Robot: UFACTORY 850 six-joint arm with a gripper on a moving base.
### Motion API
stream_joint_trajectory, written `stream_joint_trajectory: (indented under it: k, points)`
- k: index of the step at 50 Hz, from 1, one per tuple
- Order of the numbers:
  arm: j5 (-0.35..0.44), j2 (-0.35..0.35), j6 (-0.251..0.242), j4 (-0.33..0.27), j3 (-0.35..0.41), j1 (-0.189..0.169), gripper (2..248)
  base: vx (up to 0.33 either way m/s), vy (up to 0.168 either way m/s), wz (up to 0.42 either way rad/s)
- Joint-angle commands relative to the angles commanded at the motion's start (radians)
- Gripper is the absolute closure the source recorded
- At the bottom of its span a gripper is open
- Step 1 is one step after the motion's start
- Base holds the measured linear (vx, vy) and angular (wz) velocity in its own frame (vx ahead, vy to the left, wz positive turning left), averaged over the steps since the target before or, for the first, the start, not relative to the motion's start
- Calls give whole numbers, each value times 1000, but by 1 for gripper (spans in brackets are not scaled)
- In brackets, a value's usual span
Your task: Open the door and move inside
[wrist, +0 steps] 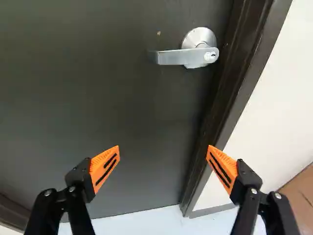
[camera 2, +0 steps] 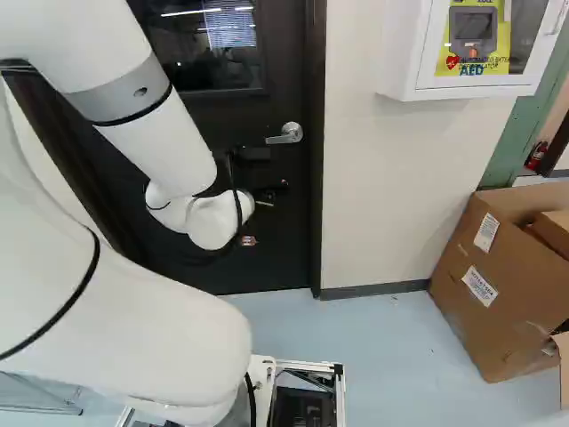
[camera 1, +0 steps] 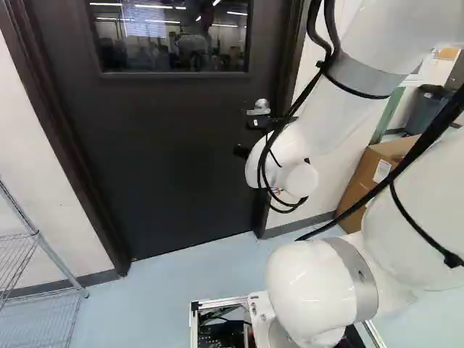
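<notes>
1. Squarely ahead of the base, the dark door [camera 1: 181, 159] is standing closed in its frame [wrist: 252, 54], its window [camera 1: 170, 36] reflecting strips of light
2. The silver handle [wrist: 183, 57] is jutting level from the door, near the frame, its lever pointing away from the frame side
3. The white arm [camera 1: 315, 130] is reaching toward the door, the black gripper [camera 2: 269, 189] hanging lower than the handle
4. In the wrist view the gripper [wrist: 164, 148] is spreading its two fingers wide, released and holding nothing, the orange pads [wrist: 104, 166] facing each other well apart
5. The handle is sitting ahead of the fingertips, clear of both, closer to the finger on the frame side
6. At the right of the right base view, a cardboard box [camera 2: 489, 294] is resting on the pale floor [camera 2: 382, 347], a white cabinet [camera 2: 404, 62] hanging on the wall [camera 2: 382, 178]
7. At the left of the left base view, a wire rack [camera 1: 61, 267] is standing near the wall
</notes>
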Motion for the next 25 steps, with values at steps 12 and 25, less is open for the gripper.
stream_joint_trajectory:
  k: [12, 25]
  points:
    - [0, 7, 0, 0, -24, 0, 3, 0, 0, 0]
    - [0, 17, 0, 0, -47, 0, 3, 0, 0, 0]
